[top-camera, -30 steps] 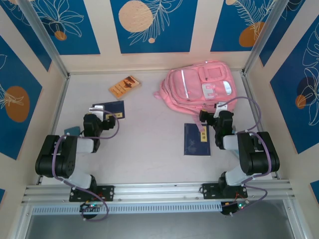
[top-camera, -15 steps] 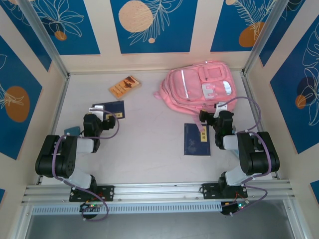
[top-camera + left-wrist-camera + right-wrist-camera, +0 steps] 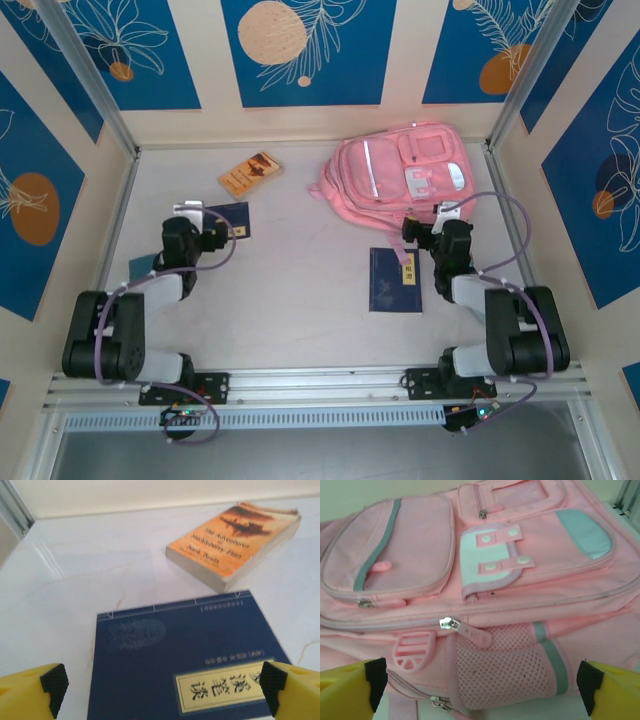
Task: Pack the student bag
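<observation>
The student bag (image 3: 400, 172) lies flat at the far right of the tabletop (image 3: 300, 320), zips apparently closed; packing seems not yet begun. Left to right: left hand (image 3: 162, 692), spread wide, above a dark blue book (image 3: 165, 650); orange paperback (image 3: 235, 542) just beyond; second blue book (image 3: 396, 279) mid-tabletop; right hand (image 3: 482, 685), spread, facing the bag. Pale marbled surface; cream walls (image 3: 310, 122) with blue leaf panels (image 3: 310, 50).

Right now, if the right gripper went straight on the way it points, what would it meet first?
Probably the student bag: the open right gripper faces its zipped side, nothing between them; the remaining gap is hard to judge.
</observation>
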